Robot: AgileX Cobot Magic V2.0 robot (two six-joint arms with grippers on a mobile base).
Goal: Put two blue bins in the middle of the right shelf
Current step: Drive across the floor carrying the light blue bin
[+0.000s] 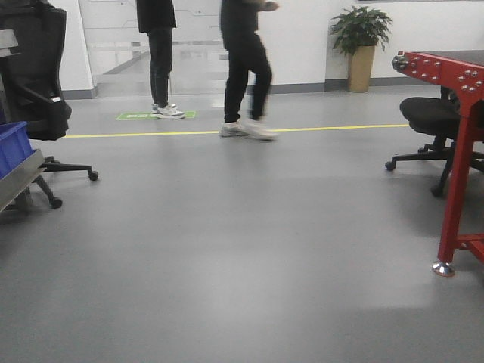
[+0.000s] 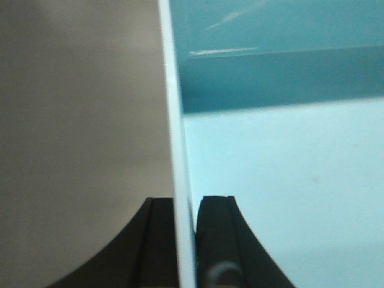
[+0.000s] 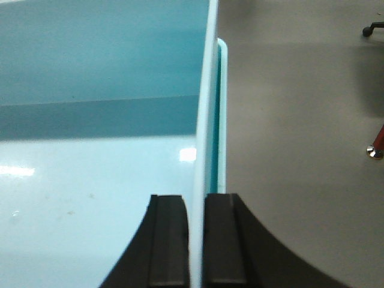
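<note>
Seeing only slices of the blue bin [image 2: 282, 198] in my wrist views; its full shape is cut off. Its wall runs straight away from each camera. Left hand [image 2: 186, 240] is pinched on one side wall, right hand [image 3: 196, 240] on the opposite, above grey floor [image 3: 300, 150].

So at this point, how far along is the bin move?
Nothing looks delivered yet: no right shelf appears in any view. In hand: the left gripper is clamped on one side wall of a pale blue bin, and the right gripper on the opposite wall, with grey floor visible beyond each wall. Whether a second bin is nested inside cannot be told. Left: carrying the load to the shelf and setting it down.
</note>
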